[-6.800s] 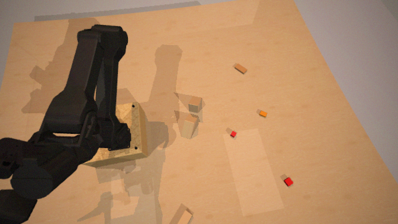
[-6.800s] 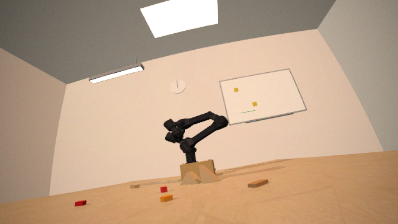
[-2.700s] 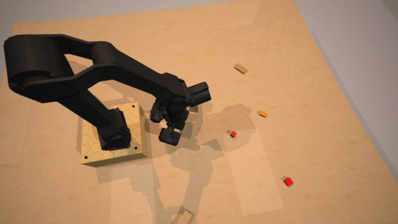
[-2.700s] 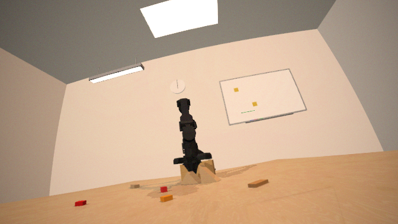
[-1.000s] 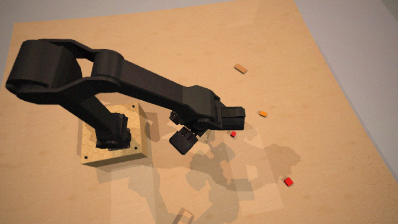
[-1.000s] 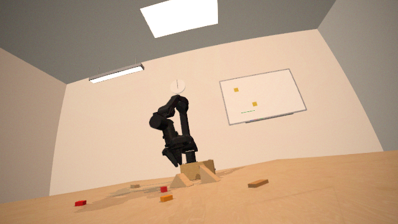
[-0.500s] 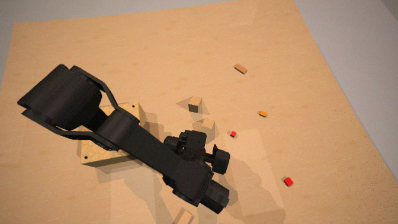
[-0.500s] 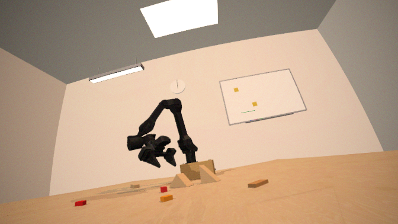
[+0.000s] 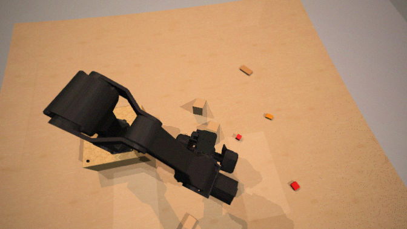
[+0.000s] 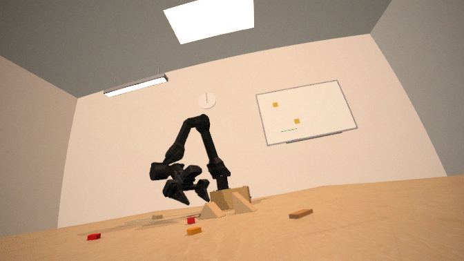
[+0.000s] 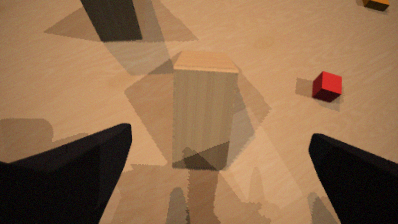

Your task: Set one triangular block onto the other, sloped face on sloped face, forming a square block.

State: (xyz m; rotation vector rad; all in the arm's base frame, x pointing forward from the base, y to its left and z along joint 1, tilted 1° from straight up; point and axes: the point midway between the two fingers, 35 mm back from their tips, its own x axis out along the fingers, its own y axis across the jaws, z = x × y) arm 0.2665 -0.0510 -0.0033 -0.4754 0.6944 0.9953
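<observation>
One wooden triangular block (image 9: 213, 126) (image 10: 211, 210) (image 11: 204, 115) stands on the table, partly behind the arm in the top view. The other triangular block (image 9: 199, 106) (image 10: 238, 204) (image 11: 115, 20) stands a short way from it, nearer the top in the top view and the wrist view. The two are apart, with table between them. My gripper (image 10: 199, 202) (image 11: 222, 137) is open and empty, above the table. In the wrist view the first block appears between and beyond the fingertips, with its pale upright side facing the camera. The fingertips are hidden in the top view.
A red cube (image 9: 238, 137) (image 10: 190, 220) (image 11: 327, 86) lies near the first block. An orange block (image 9: 269, 116) (image 10: 194, 230), a brown block (image 9: 246, 70) (image 10: 301, 213) and another red block (image 9: 295, 185) (image 10: 94, 237) lie farther out. A wooden piece (image 9: 189, 222) (image 10: 157, 217) lies on the opposite side.
</observation>
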